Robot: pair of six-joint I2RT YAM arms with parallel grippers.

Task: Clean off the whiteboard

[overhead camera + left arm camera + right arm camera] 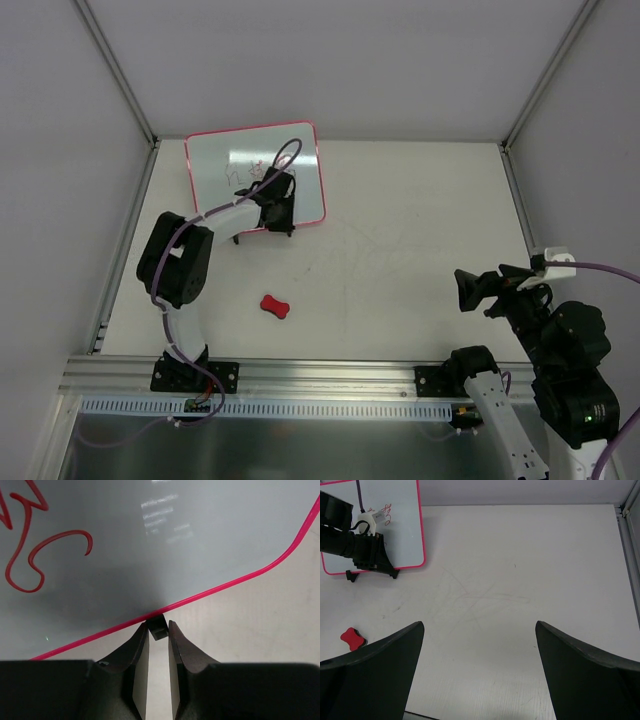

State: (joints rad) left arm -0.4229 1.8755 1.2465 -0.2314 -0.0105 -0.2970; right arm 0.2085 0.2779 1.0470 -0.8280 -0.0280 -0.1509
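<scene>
The whiteboard (212, 178) with its pink-red frame lies at the far left of the table, with red handwritten marks on it. It also shows in the left wrist view (150, 545) and in the right wrist view (402, 525). My left gripper (276, 208) is at the board's near edge. In the left wrist view my left gripper (159, 624) has its jaws nearly closed, pinching one small black foot (159, 631) under the frame. The red bone-shaped eraser (275, 306) lies loose on the table, also in the right wrist view (352, 638). My right gripper (480, 290) is open and empty (479, 625) at the right.
White enclosure walls with metal posts stand at the back and both sides. A metal rail (330, 375) runs along the near edge between the arm bases. The table (520, 555) has faint scuff marks at its middle.
</scene>
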